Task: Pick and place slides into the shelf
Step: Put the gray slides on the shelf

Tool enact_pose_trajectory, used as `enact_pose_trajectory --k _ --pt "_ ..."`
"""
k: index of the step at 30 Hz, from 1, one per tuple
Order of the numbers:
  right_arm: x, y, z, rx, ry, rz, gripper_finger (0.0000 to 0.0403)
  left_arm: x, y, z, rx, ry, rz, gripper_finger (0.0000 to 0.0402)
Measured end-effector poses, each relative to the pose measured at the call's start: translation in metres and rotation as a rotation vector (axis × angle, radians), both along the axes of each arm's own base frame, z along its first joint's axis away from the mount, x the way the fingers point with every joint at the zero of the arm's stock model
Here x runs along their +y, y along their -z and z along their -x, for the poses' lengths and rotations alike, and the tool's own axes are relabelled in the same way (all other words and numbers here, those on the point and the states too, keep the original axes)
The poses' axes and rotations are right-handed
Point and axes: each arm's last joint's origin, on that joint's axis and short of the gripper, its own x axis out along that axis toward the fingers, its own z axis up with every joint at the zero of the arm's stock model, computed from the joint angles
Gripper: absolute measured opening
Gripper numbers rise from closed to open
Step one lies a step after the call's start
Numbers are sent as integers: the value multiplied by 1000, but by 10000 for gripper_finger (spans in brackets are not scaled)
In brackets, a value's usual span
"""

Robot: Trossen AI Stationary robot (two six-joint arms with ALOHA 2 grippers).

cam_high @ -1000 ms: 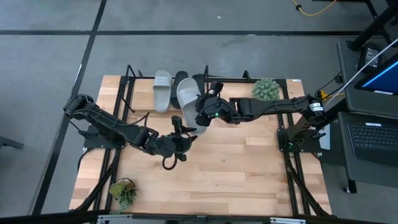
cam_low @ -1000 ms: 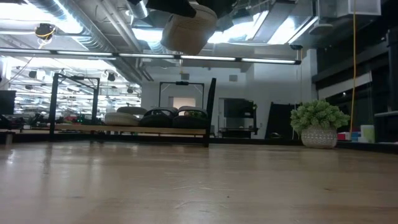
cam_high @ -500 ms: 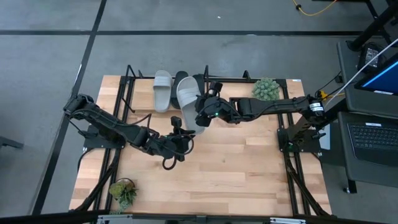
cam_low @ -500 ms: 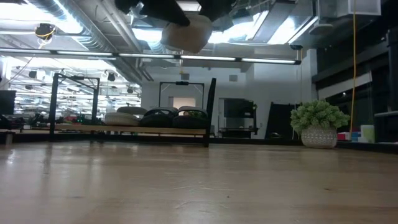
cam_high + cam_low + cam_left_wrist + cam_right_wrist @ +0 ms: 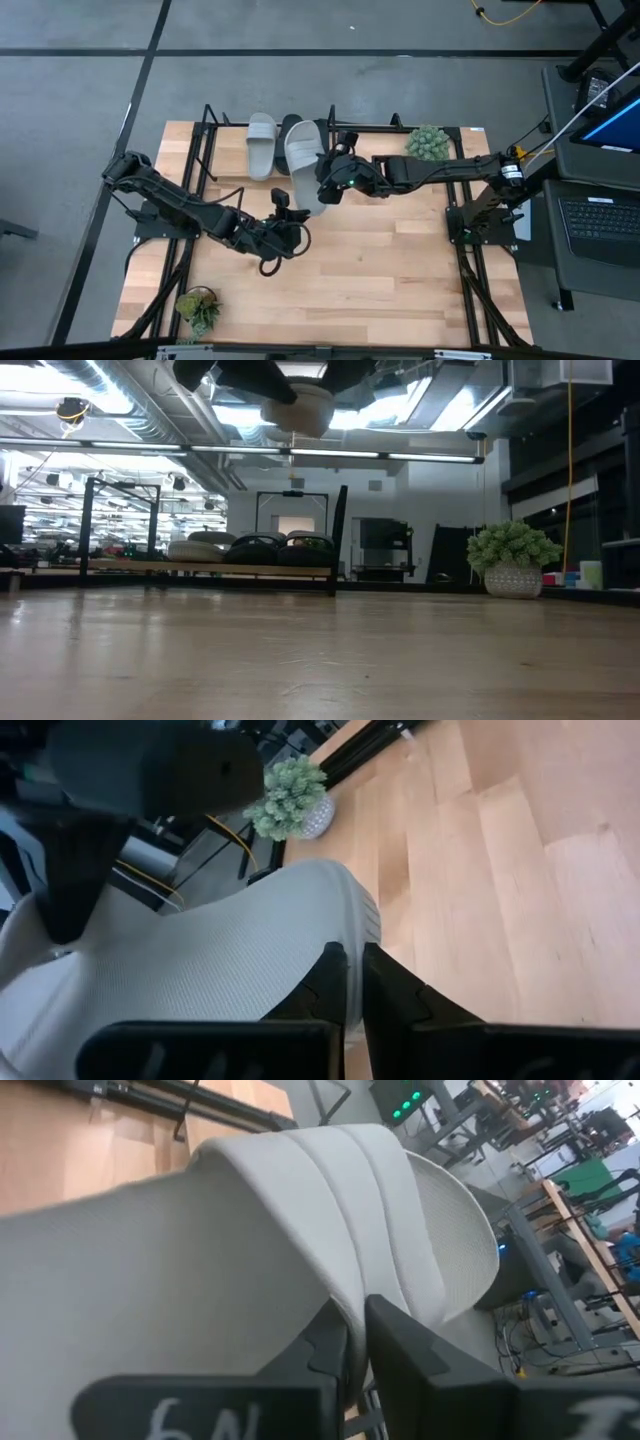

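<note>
Two grippers on one pale grey slide (image 5: 303, 157): right gripper (image 5: 326, 187) pinching its edge, left gripper (image 5: 281, 203) clamped at 6 o'clock end, shelf (image 5: 215, 137) at 12

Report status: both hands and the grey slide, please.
Left hand shut on grey slide heel. Right hand pinching its side. Slide held above the table, short of shelf. Nothing blocking.

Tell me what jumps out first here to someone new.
A pale grey slide held up off the table between both arms, right gripper pinching its side and left gripper pinching its near end. Behind it, three slides already sit on the shelf at the table's far edge.
</note>
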Motion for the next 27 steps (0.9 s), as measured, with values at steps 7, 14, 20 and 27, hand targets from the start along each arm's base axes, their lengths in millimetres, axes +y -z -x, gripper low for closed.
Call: enact_pose_trajectory --k 7,14,20,27 --pt "1 -15 11 -9 14 -38 44 1 -1 1 3 -18 -18 7" --pt "17 -15 18 41 -23 -36 82 2 0 3 12 -24 -26 6" --pt "37 -14 19 46 -87 -43 154 4 -2 3 -19 -80 -36 3" --pt "50 -14 22 56 -121 -35 201 2 -2 6 13 -63 -53 2"
